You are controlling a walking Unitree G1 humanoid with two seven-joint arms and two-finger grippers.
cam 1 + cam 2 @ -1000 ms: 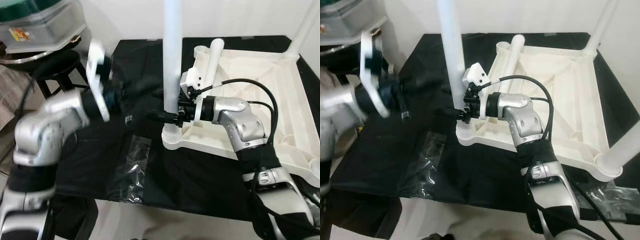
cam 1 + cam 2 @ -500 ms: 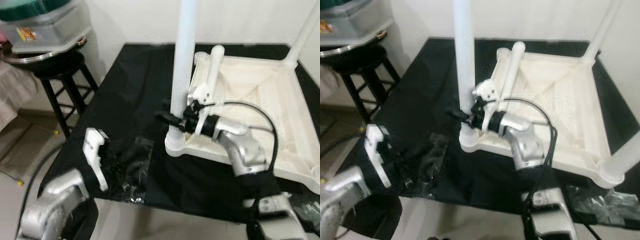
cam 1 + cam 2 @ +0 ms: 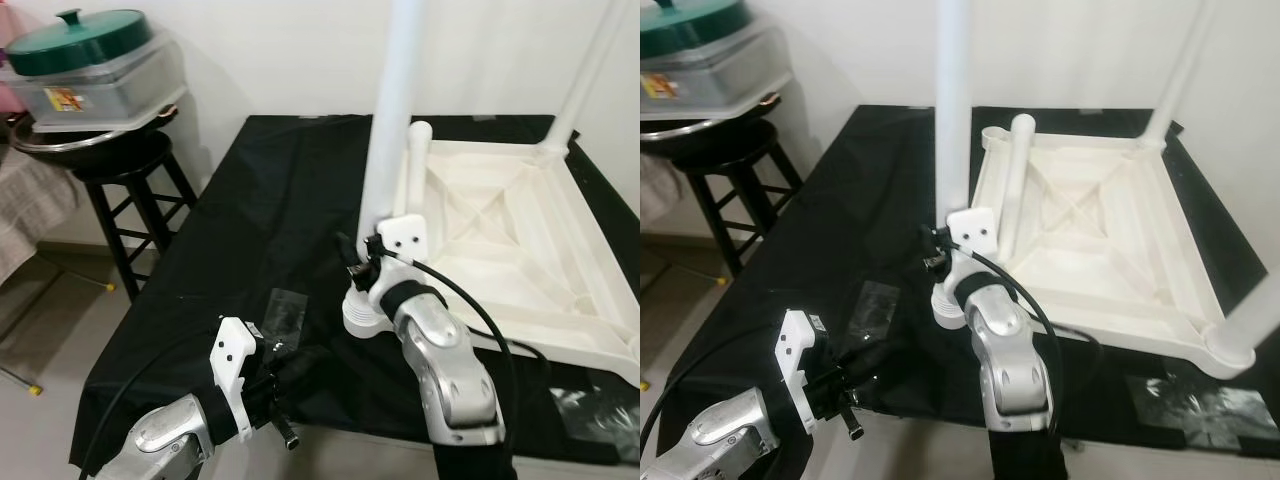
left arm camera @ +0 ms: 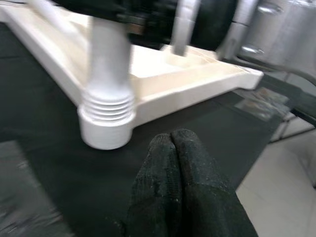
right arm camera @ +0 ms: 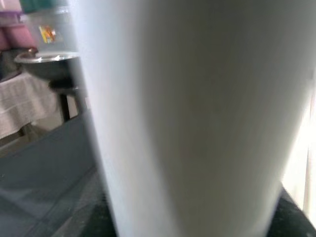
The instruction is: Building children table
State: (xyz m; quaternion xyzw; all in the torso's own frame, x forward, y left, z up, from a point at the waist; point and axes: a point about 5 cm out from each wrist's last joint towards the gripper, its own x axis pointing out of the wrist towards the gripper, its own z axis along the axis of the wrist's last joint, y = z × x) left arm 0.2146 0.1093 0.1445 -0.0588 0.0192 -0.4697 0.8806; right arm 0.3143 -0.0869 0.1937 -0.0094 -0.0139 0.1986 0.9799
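Note:
A white children's table (image 3: 520, 225) lies upside down on a black-covered surface. One white leg (image 3: 392, 140) stands upright in the near left corner socket (image 3: 362, 312). My right gripper (image 3: 356, 258) is shut on that leg just above the socket, and the leg (image 5: 197, 108) looms very close in the right wrist view. A loose leg (image 3: 415, 165) leans inside the table frame. My left gripper (image 3: 312, 360) hovers low over the black cloth's near edge, in front of the socket (image 4: 106, 121), its fingertips (image 4: 183, 143) pressed together and shut on nothing.
A black stool (image 3: 125, 170) stands at the left with a steel bowl and a green-lidded plastic container (image 3: 90, 60) on it. Clear plastic bags lie on the cloth near the socket (image 3: 282, 305) and at the near right corner (image 3: 590, 410). Another leg (image 3: 585, 75) stands at the far right corner.
My left arm has dropped from beside the upright leg down to the near edge of the cloth. The camera has shifted. My right gripper has stayed at the leg's base.

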